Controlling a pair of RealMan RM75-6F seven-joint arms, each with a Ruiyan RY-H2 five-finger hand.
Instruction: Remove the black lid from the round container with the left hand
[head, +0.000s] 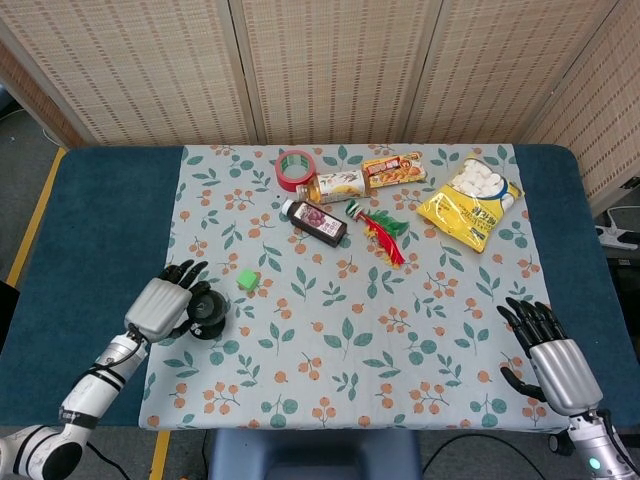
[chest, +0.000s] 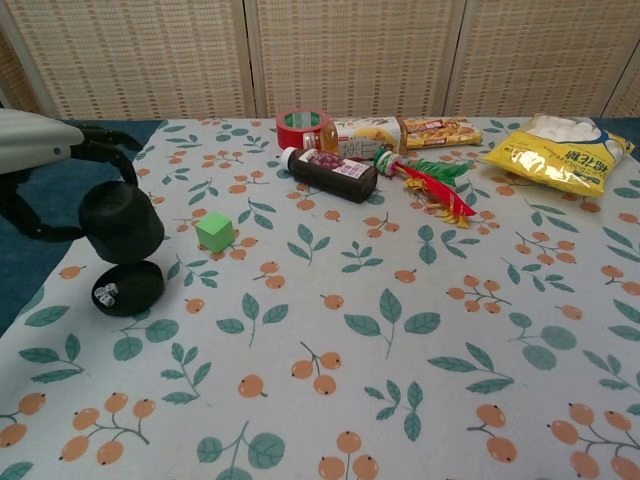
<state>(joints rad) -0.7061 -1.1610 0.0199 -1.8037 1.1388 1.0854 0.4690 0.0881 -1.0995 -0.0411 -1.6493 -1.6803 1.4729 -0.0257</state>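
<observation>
The left hand (head: 162, 303) hovers beside the round container (head: 209, 316) near the green cube (head: 248, 280).

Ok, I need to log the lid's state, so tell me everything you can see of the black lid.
The black lid is a matte, dome-like cup shape, looking like plastic. It is off and lifted clear above the round container, gripped by the left hand, whose dark fingers curl over its top and side. It sits near the left edge of the floral tablecloth, left of the green cube. Nothing else touches it.
</observation>
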